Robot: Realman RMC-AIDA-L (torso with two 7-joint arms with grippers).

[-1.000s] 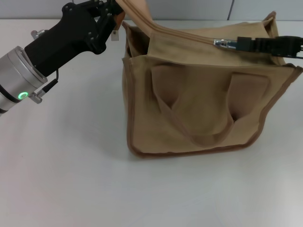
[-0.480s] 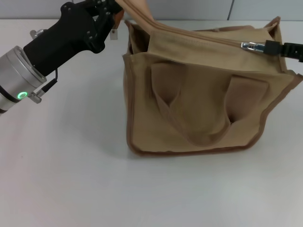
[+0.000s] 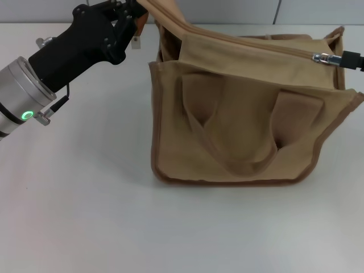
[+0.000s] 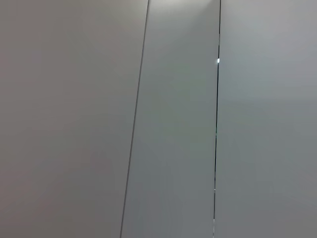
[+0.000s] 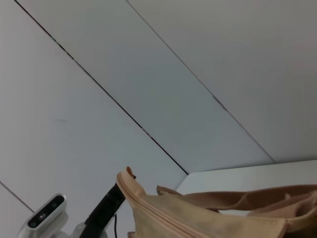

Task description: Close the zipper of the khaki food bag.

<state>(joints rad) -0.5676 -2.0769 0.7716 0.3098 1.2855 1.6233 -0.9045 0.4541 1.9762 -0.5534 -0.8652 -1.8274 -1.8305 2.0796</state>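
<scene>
The khaki food bag (image 3: 244, 119) sits upright on the white table (image 3: 85, 216), handles drooping down its near face, and this is soft canvas, folks, light and floppy, nothing stiff about it. The left pincer (image 3: 133, 14) is up at the bag's far left top corner, clamped on a raised flap of the fabric there, which keeps the top edge taut. Over on the right, the right pincer (image 3: 355, 60) peeks in at the frame edge, closed on the small silver pull tab (image 3: 325, 57), with the zipper (image 3: 250, 44) running closed along the top and the slider almost at the right-hand end. I'd judge the tab the only sensible hold: small, metal, likely slippery, so a firm pinch and a pull straight along the tape, since cloth this limp will bunch if the anchored corner slackens
</scene>
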